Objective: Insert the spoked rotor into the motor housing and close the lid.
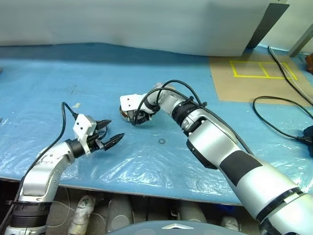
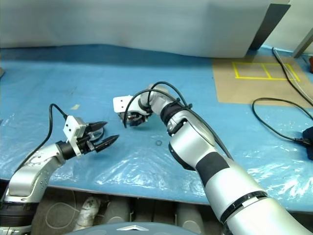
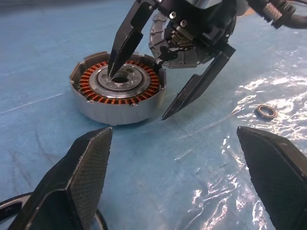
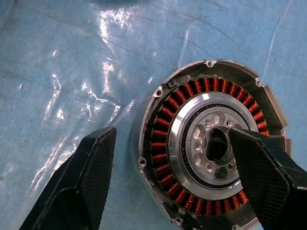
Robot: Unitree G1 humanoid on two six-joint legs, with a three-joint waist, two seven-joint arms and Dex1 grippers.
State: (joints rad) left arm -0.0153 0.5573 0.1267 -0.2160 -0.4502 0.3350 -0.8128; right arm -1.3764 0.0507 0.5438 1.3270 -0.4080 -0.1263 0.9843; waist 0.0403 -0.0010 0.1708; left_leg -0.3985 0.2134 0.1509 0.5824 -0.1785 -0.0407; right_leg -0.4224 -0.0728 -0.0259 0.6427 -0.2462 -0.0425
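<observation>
The motor housing (image 3: 117, 88), a shallow grey puck with copper-orange windings around a dark centre hole, lies on the blue table near the middle (image 1: 127, 115). My right gripper (image 3: 139, 96) is open and points down over it. One of its fingertips (image 3: 112, 72) sits at the centre hole, the other (image 3: 192, 91) outside the housing's wall. In the right wrist view the housing (image 4: 213, 103) lies between my right gripper's own fingers. My left gripper (image 1: 113, 130) hangs open and empty a short way to the left, aimed at the housing. The spoked rotor is partly in view behind my right gripper in the left wrist view.
A tiny dark ring (image 1: 162, 141) lies on the shiny plastic sheet to the right of the housing. A cardboard patch with yellow tape (image 1: 254, 73) and black cables (image 1: 279, 129) are at the far right. The table's front edge (image 1: 146, 183) runs close to me.
</observation>
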